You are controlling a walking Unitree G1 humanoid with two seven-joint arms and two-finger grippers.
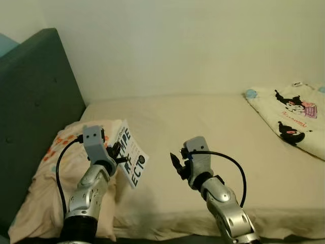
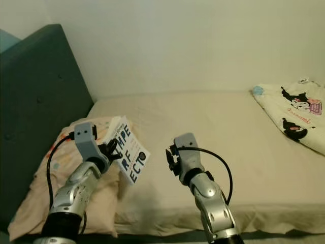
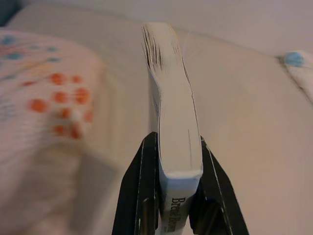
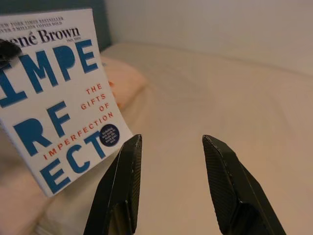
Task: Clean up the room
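A white paperback book (image 1: 131,156) with blue letters on its cover is held up above the bed's near left part. My left gripper (image 1: 118,152) is shut on it, and in the left wrist view the black fingers (image 3: 142,191) clamp the book (image 3: 172,117) at its spine end. The book's cover (image 4: 54,93) faces my right gripper (image 4: 171,186), which stands open with nothing between its fingers. That right gripper (image 1: 177,163) hovers over the beige sheet, a short way to the right of the book.
A beige bed (image 1: 213,137) fills the scene, with a dark teal headboard (image 1: 35,112) on the left. A pillow with orange dots (image 1: 45,183) lies under my left arm. A white cartoon-print blanket (image 1: 294,114) lies at the far right.
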